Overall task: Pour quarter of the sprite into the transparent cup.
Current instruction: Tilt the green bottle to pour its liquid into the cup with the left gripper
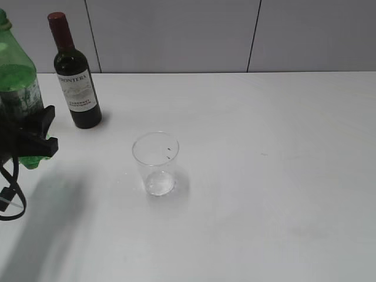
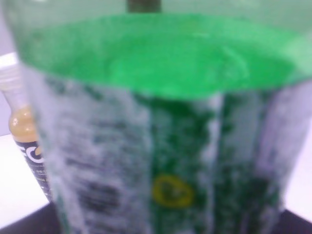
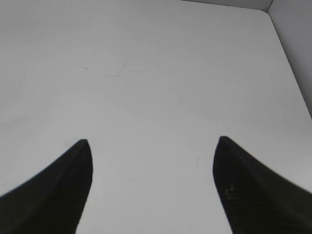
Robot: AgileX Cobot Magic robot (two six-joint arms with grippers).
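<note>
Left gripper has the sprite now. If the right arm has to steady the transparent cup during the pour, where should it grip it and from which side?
Probably the lower half of the transparent cup, approached from its right. It stands upright, its open rim must stay free for the pour, and the sprite in the left gripper sits to its left. The right gripper is open over bare table.

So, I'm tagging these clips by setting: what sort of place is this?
Probably a lab or test bench, not a home: a bare white table against plain grey wall panels, with only a sprite bottle, wine bottle, juice bottle and transparent cup.
</note>
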